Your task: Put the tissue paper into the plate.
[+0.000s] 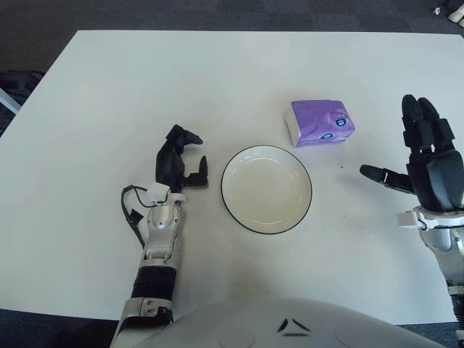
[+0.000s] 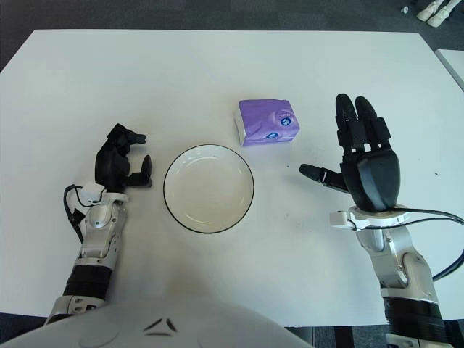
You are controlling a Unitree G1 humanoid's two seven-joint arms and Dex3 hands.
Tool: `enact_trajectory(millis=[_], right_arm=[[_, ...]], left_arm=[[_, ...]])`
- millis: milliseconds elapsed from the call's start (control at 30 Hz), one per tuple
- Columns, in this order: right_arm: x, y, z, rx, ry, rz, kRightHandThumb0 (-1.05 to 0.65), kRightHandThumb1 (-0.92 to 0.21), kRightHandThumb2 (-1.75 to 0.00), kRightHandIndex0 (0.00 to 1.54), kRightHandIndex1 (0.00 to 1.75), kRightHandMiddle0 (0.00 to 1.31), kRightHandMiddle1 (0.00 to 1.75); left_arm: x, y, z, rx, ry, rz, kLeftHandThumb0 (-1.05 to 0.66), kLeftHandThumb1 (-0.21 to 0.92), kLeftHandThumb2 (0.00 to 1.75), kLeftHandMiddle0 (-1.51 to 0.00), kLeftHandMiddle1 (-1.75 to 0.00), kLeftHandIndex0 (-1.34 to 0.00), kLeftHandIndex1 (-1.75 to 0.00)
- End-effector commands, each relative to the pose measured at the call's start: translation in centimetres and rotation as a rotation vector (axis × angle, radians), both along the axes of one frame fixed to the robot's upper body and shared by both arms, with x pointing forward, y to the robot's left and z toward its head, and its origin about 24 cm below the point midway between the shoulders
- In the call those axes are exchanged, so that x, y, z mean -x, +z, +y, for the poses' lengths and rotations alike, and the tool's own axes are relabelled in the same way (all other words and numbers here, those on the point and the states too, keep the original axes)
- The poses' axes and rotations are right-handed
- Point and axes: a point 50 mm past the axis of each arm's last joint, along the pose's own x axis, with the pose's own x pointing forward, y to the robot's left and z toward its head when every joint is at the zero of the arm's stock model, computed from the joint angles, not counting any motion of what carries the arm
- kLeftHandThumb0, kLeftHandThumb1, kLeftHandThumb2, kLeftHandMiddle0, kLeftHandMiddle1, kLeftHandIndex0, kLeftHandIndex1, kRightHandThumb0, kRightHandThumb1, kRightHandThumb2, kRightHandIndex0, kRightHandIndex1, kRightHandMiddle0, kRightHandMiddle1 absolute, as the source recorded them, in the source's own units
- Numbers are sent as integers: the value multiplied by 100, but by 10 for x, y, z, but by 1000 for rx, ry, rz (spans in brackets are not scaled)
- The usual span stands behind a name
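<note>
Right eye view: tissue pack [image 2: 266, 121] sits on the table [image 2: 217, 65], just beyond the plate [image 2: 209, 188] and a bit to its right, not touching the rim. Plate's empty, so nothing done yet.

My right hand [image 2: 362, 163] is up over the table to the right of the pack, palm down, fingers [image 2: 357, 119] straight & close together, thumb sticking out toward the plate. Holding nothing.

Left hand [image 2: 119, 163] shows just left of the plate, fingers curled in, nothing in it. Idle.

What matters for the reach: pack lies to the left of my right hand & slightly farther out, w/ its long side running roughly left-right, tilted a little. Right hand's clearly the nearer one; left would have to cross the whole plate. I'd say a sideways move inward gets the hand over the pack, then grip across the short side.
</note>
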Motion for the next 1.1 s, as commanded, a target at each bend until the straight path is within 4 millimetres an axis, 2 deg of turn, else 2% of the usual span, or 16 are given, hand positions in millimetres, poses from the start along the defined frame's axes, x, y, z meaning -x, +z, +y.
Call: enact_trajectory(millis=[0, 267, 533, 667, 1067], right_arm=[[-16, 37, 1, 39, 64, -27, -105, -76, -42, 0, 0, 0, 0], [-24, 44, -9, 32, 110, 100, -105, -73, -42, 0, 0, 0, 0], [-33, 75, -6, 125, 167, 264, -105, -68, -47, 0, 0, 0, 0], [-41, 85, -1, 173, 198, 349, -105, -66, -50, 0, 0, 0, 0], [-63, 95, 22, 268, 294, 520, -104, -55, -68, 0, 0, 0, 0]], left_arm=[[18, -41, -2, 12, 6, 204, -1, 4, 157, -87, -154, -62, -175], [17, -41, -4, 14, 7, 202, -1, 5, 156, -87, -153, -61, -175], [15, -41, -3, 14, 6, 205, -1, 5, 157, -86, -156, -60, -175], [15, -40, -4, 18, 1, 194, -1, 5, 157, -85, -157, -61, -175], [14, -40, -5, 17, -2, 188, -1, 6, 157, -84, -160, -59, -175]])
